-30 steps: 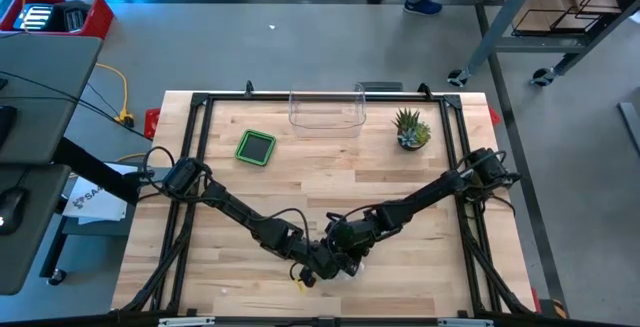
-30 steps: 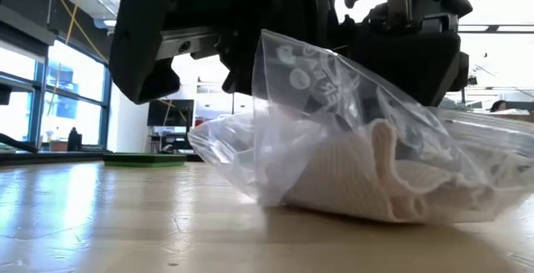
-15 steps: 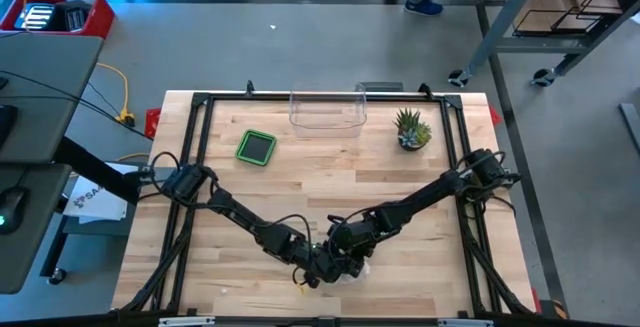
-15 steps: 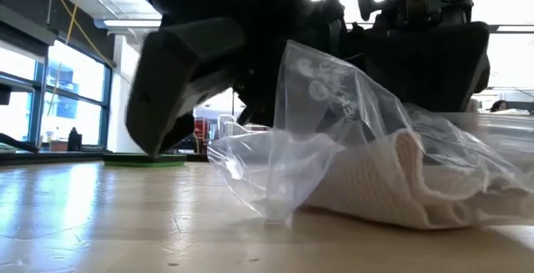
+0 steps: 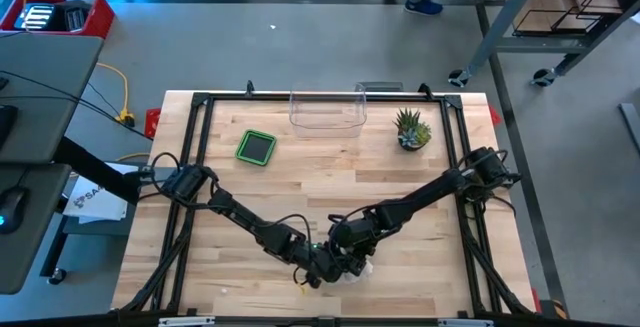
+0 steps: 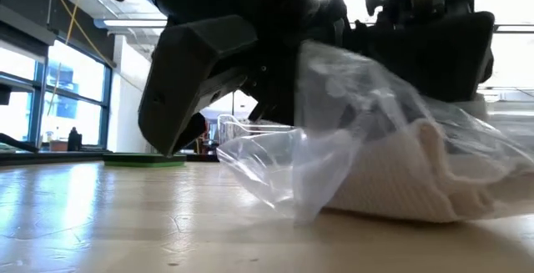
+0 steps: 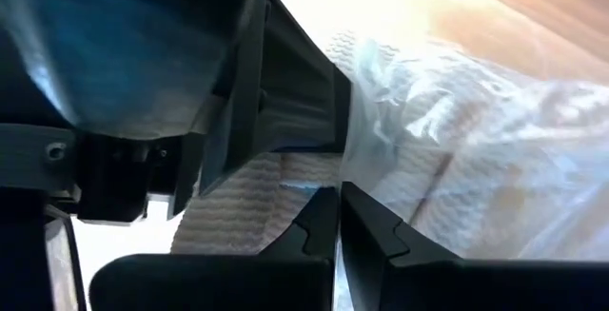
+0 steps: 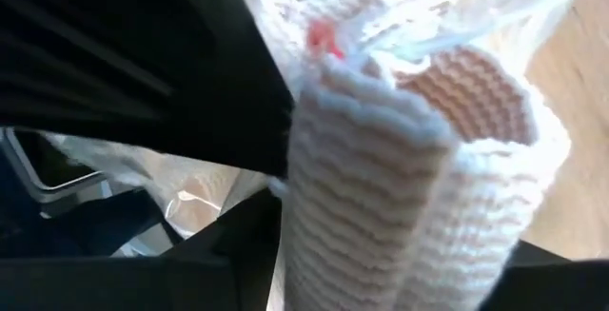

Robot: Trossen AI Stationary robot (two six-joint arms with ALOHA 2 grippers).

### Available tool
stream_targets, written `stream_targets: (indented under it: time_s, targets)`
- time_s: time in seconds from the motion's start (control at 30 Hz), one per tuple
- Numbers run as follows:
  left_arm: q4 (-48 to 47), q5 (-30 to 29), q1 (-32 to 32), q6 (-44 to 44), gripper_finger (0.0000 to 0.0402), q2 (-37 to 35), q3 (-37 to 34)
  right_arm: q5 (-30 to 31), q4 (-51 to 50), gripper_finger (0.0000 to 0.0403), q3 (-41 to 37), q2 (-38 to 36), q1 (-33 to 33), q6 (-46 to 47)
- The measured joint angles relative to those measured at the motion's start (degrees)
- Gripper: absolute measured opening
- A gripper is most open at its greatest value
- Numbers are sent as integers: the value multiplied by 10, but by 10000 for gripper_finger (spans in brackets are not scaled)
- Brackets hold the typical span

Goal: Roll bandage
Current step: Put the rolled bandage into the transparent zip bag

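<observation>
Ribbed knit bandage [image 8: 381,187] is clamped by right gripper [image 5: 352,259] inside crinkled clear bag [image 6: 350,139]; left gripper [image 5: 322,267] clenched, apparently on bag film, near the table [image 5: 240,192] front edge.

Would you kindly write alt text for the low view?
A clear plastic bag holding a white knitted bandage lies on the wooden table, with dark robot arms pressing in from above.

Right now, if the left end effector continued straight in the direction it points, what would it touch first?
Most likely the clear plastic bag with the white bandage inside it, which lies directly beyond the shut left end effector. Depth is unclear, so it may already touch the plastic.
</observation>
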Motion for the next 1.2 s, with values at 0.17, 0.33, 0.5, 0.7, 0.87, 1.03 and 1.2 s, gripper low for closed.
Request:
stream_targets:
  time_s: [0.17, 0.33, 0.5, 0.7, 0.87, 1.03, 1.2]
  targets:
    - [-5, -15, -8, 3, 10, -14, 0, 7, -6, 190, 2, -18, -1, 0]
    - [-19, -18, -8, 8, 4, -19, 0, 6, -25, 190, 4, -30, -1, -11]
    - [-29, -32, -15, 12, 3, -19, 1, 16, -21, 190, 4, -36, 9, -10]
    - [-22, -31, -25, -12, 6, -19, 1, 27, -22, 190, 5, -37, 11, -11]
    - [-69, -6, -20, -33, 33, -33, 24, 36, -27, 190, 5, -37, 7, -27]
    - [-100, 65, -3, -65, 66, -41, 39, 38, -38, 190, 4, -37, 10, -25]
    - [-114, 67, 2, -41, 103, -42, 39, 44, -41, 190, 2, -37, 10, -22]
